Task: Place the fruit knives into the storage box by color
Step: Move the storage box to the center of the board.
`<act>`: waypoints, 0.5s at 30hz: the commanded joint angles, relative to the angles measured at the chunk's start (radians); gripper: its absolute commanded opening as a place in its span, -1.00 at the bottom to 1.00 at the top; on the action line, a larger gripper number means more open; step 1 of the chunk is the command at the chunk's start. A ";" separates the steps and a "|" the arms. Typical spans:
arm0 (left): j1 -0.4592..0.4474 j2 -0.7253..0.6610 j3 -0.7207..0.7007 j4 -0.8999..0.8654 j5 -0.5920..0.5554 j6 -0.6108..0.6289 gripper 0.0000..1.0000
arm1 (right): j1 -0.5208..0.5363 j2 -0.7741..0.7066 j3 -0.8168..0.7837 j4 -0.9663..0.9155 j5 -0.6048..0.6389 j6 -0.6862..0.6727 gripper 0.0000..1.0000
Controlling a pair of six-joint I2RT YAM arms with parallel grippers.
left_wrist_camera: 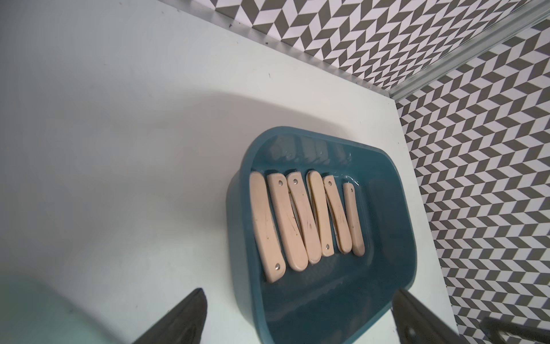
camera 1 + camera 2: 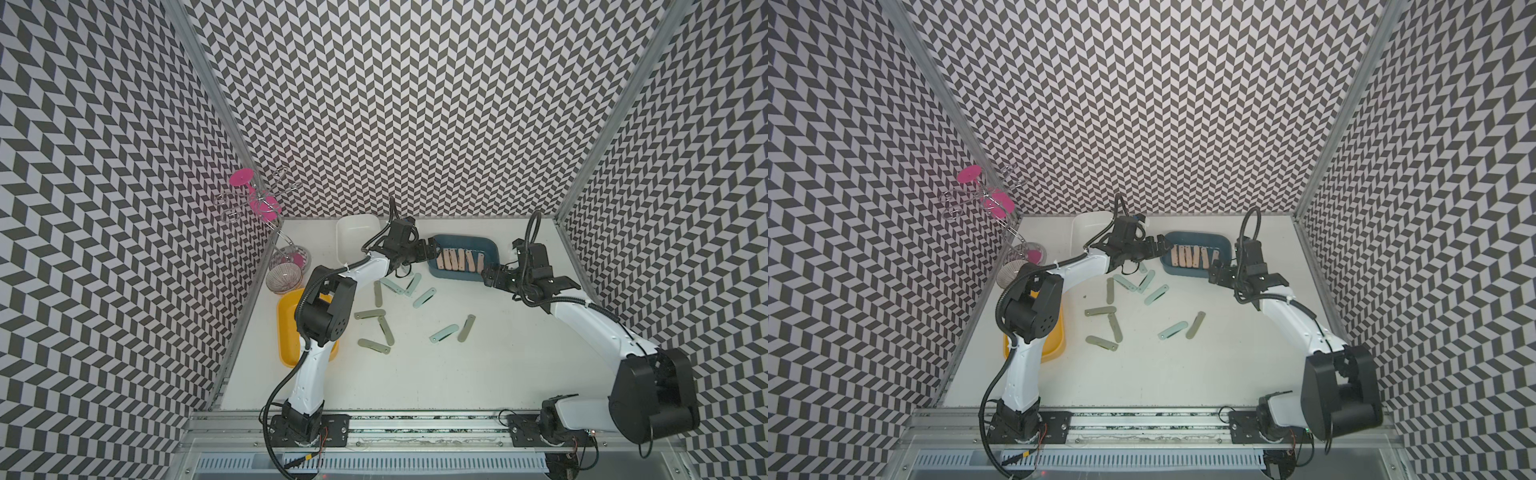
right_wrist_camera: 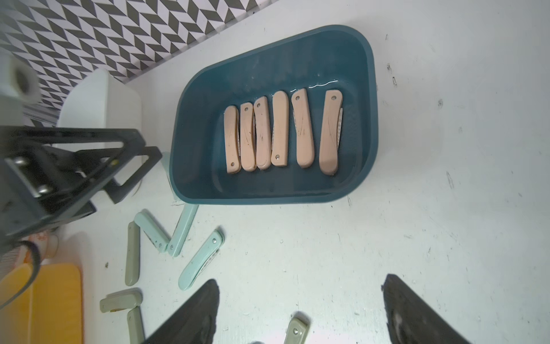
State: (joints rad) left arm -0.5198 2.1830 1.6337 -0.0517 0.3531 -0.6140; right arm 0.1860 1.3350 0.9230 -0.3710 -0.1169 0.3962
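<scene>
Trouble to watch for, and a count

Both arms hang at the blue box (image 2: 465, 241), near the table's (image 2: 498, 365) back edge. The left gripper (image 2: 432, 249) is wide open at the box's left end and holds nothing. The right gripper (image 2: 487, 277) is wide and empty too, at the box's front right corner. So close together, they could bump, or knock the box and mess up the row inside.

Loose knives lie flat, so fingers may slip or push one away. Two mint ones touch at their ends, so grabbing one may drag the other. A knife could also land in the wrong box.

Count:
- six pink knives (image 2: 459, 259) in the blue box
- five olive knives (image 2: 369, 314) mid-table
- four mint knives (image 2: 444, 333) mid-table
- three boxes: blue, a white box (image 2: 357, 228) at the back edge, and a yellow box (image 2: 286, 328) at the left edge

More knives may hide under the left arm.
</scene>
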 commanded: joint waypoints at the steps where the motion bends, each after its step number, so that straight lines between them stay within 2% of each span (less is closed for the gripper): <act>1: -0.034 0.048 0.067 -0.049 -0.029 0.016 0.94 | -0.009 -0.074 -0.016 0.074 -0.025 0.024 0.68; 15: -0.184 0.212 0.295 -0.048 -0.030 -0.054 0.95 | -0.048 -0.210 -0.108 0.095 -0.013 0.053 0.69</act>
State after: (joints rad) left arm -0.6735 2.3600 1.8706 -0.1104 0.3202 -0.6453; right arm 0.1490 1.1633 0.8333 -0.3355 -0.1310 0.4290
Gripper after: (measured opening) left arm 0.972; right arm 0.844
